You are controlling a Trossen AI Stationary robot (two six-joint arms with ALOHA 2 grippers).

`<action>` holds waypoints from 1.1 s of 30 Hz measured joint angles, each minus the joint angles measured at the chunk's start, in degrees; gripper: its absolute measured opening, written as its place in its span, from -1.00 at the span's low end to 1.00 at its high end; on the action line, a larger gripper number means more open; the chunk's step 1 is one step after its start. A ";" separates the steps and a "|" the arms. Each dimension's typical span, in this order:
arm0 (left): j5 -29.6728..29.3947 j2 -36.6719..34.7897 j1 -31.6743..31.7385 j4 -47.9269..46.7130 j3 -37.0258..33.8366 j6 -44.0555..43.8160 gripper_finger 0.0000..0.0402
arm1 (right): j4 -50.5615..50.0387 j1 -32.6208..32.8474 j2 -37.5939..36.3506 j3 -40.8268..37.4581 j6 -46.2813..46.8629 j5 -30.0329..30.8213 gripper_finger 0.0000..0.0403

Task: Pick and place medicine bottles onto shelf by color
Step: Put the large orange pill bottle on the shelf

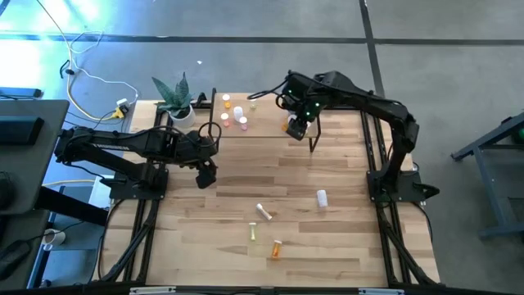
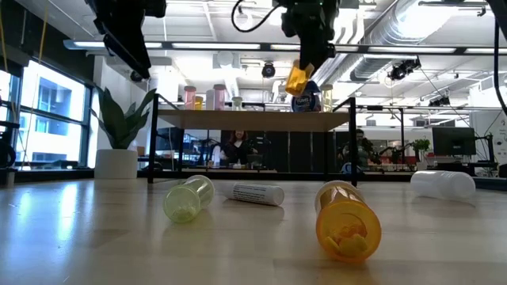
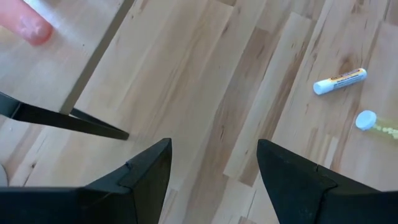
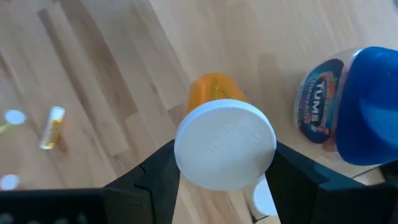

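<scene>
My right gripper (image 1: pixel 295 129) hangs over the shelf (image 1: pixel 266 123), shut on an orange bottle (image 2: pixel 296 79) with a white cap. A large blue bottle (image 4: pixel 348 106) stands close beside it on the board. Pink and white bottles (image 1: pixel 238 113) stand at the shelf's left end. My left gripper (image 1: pixel 206 174) is open above bare table, just near of the shelf's left part, with nothing between its fingers. A white bottle (image 1: pixel 322 197), a white tube (image 1: pixel 264 212), a yellow-green bottle (image 1: pixel 254 233) and another orange bottle (image 1: pixel 276 249) lie on their sides on the table. My right gripper pinches the orange bottle at its white cap (image 4: pixel 186 155), one finger (image 4: pixel 155 177) on each side. The fingers come from above, pointing steeply down. The bottle hangs below them, tilted, cap up, clear of the shelf board.
A potted green plant (image 1: pixel 178 100) stands at the shelf's far left corner. The shelf's thin black legs (image 3: pixel 68 118) stand near my left gripper. Cables lie on the floor beyond the table's far left. People sit in the room behind.
</scene>
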 joint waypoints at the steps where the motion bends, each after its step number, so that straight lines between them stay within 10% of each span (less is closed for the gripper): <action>1: 0.00 0.00 0.00 -0.01 0.00 -0.40 0.13 | 0.01 -0.01 0.18 -0.02 -0.43 0.99 -0.08; 33: -1.31 0.00 0.00 -0.11 0.00 -2.81 0.13 | -1.97 -1.03 3.67 -0.02 -6.84 3.92 0.02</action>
